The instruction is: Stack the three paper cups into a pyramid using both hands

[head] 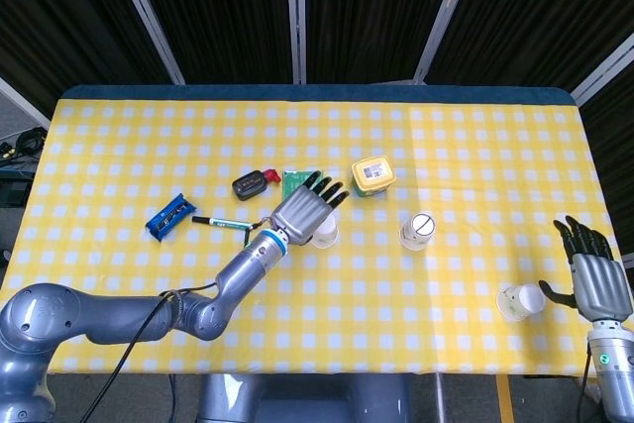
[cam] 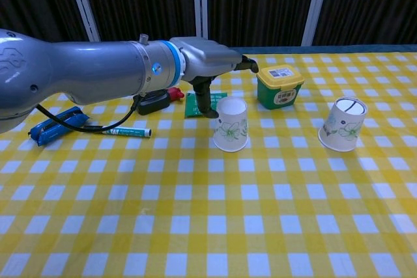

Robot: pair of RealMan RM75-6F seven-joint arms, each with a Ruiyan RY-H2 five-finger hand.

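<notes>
One floral paper cup (cam: pixel 231 125) stands upside down on the yellow checked cloth; from the head camera it shows as (head: pixel 325 235). My left hand (cam: pixel 210 73) hovers just above and behind it, fingers spread over the cup and thumb close to its left side, gripping nothing. A second cup (cam: pixel 342 125) stands upside down to the right, slightly tilted, also seen from the head as (head: pixel 417 229). The third cup (head: pixel 520 301) stands upside down near the front right edge. My right hand (head: pixel 599 284) is beside it with fingers apart and thumb pointing at the cup; the chest camera does not show it.
A yellow-green tub (cam: pixel 279 86) sits behind the first two cups. A green packet (cam: pixel 195 103), a black device (cam: pixel 151 101), a marker (cam: pixel 124 131) and a blue object (cam: pixel 55 124) lie to the left. The table's front edge runs close to the third cup.
</notes>
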